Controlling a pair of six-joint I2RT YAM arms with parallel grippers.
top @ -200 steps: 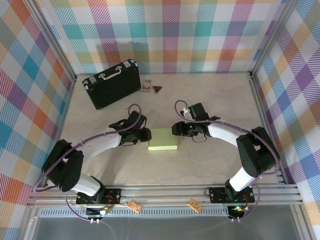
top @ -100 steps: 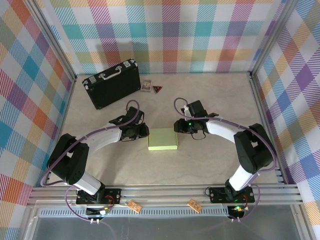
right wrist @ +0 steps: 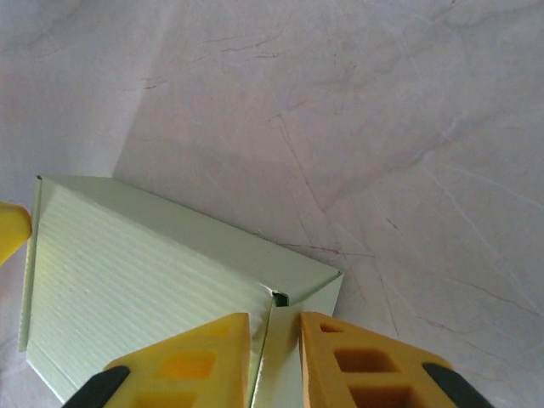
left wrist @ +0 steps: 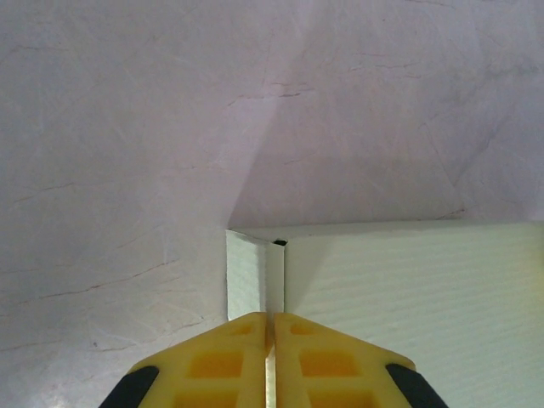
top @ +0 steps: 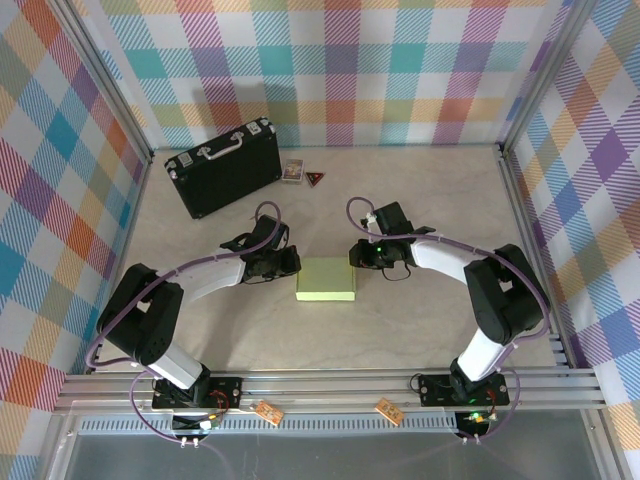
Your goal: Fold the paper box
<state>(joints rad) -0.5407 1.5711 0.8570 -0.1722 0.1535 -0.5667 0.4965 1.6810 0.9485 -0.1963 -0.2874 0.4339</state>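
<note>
Edged toward the far corners of the box since a second ago: both sets of jaws. Lying flat on the desk, nearer than the briefcase and well apart from it. Left end wall pinched in left jaws, shut tight. Right end wall straddled by right jaws, slightly apart, probably to square both ends.

Robot lab cell: plaid walls, aluminium frame, bench table.
</note>
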